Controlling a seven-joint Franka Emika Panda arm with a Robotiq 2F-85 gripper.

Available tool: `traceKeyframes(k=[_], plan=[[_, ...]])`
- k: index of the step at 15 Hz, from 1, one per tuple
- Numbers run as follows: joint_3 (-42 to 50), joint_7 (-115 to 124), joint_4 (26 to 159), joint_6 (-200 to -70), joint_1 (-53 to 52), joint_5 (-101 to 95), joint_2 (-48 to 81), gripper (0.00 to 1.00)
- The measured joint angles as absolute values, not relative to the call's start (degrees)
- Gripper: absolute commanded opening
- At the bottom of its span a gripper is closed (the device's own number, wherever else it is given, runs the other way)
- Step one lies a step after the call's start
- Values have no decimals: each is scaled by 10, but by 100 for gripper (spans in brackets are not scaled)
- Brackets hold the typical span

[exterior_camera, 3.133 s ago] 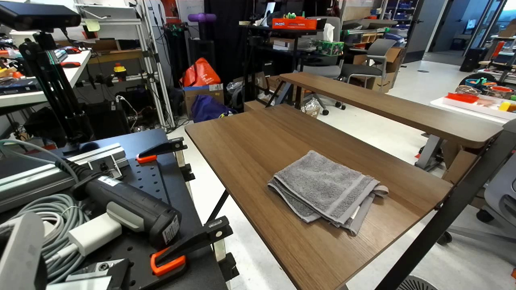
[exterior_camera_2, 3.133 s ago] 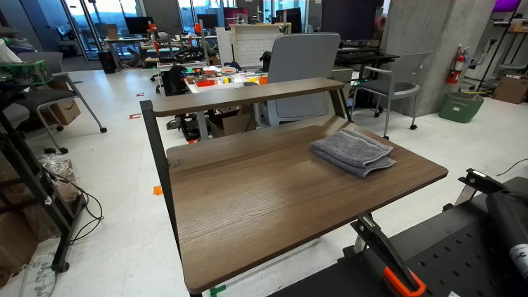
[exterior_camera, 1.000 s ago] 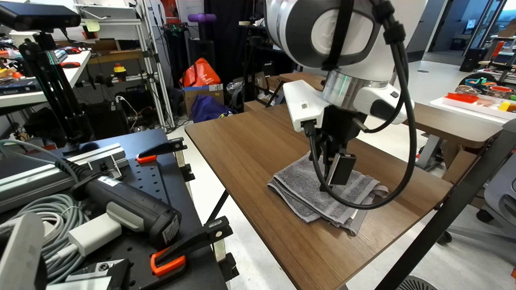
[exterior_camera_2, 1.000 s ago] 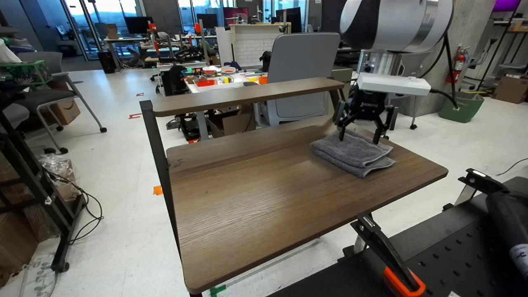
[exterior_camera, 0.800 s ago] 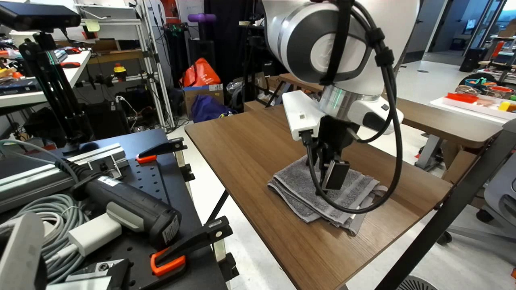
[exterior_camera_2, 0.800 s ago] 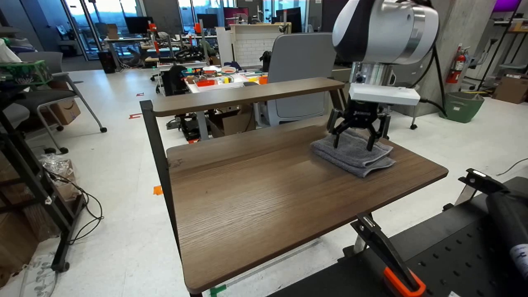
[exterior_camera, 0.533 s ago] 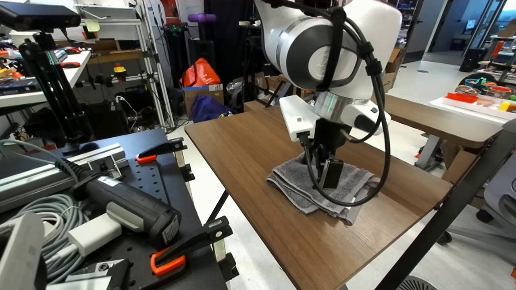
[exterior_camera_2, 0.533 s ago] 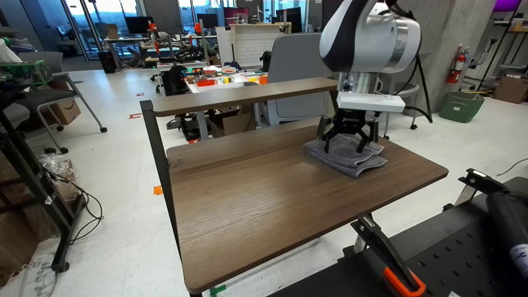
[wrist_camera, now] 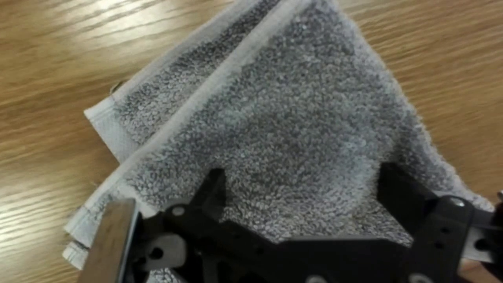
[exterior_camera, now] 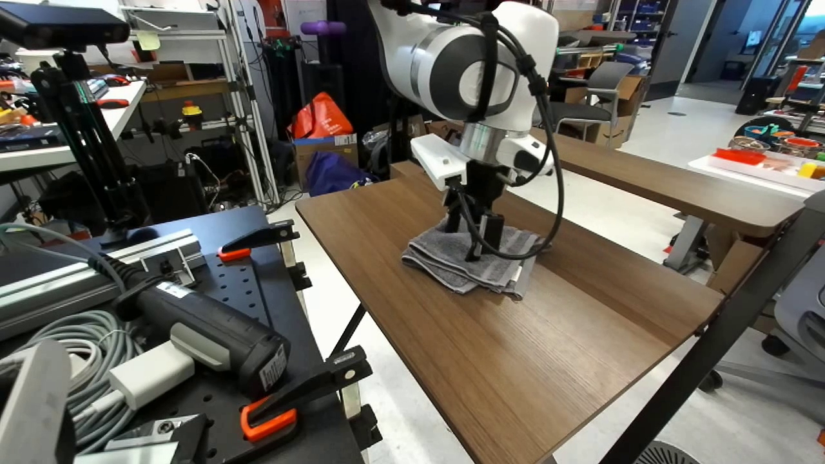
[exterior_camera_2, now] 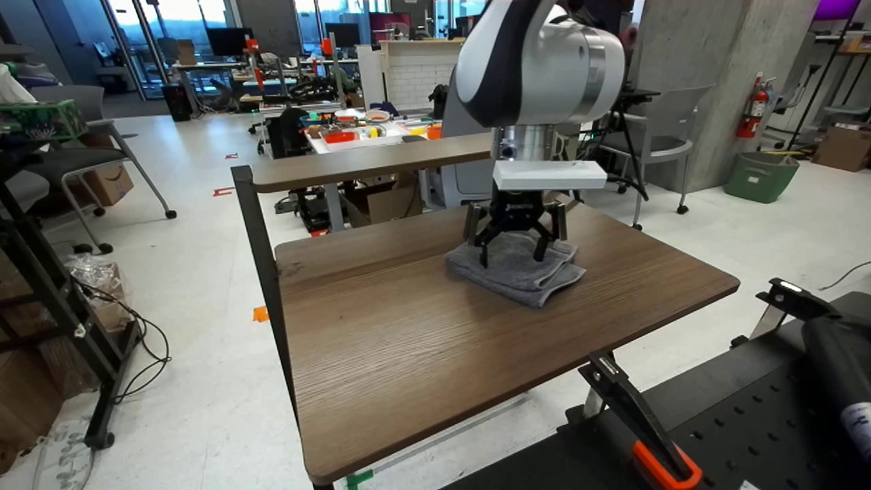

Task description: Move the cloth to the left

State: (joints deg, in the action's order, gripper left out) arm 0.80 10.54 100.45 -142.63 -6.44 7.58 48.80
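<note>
The grey folded cloth (exterior_camera: 438,258) lies on the brown wooden table and also shows in an exterior view (exterior_camera_2: 524,286). It stays in layered folds. My gripper (exterior_camera_2: 512,260) points down onto the top of the cloth, its two fingertips set wide apart. They appear to touch and press the cloth, with no cloth pinched between them. In the wrist view the gripper (wrist_camera: 302,171) is open over the cloth (wrist_camera: 298,102), and the fabric looks slightly bunched between the fingers. The arm hides part of the cloth in both exterior views.
The tabletop (exterior_camera: 528,361) extends on both sides of the cloth. A raised wooden shelf (exterior_camera_2: 381,161) runs along one long side on dark metal posts (exterior_camera_2: 262,272). A black bench (exterior_camera: 213,412) with orange clamps (exterior_camera: 271,425) stands alongside the table. A cable loops beside my gripper.
The arm came into view and lowered onto the cloth. Gripper and cloth have since slid together along the table, leftward in both exterior views. The fingers stayed apart.
</note>
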Motion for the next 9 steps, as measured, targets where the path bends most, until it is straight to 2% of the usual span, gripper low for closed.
traceKeyframes(k=[9], plan=[[-12, 104, 1013, -1411, -102, 51, 456, 100]])
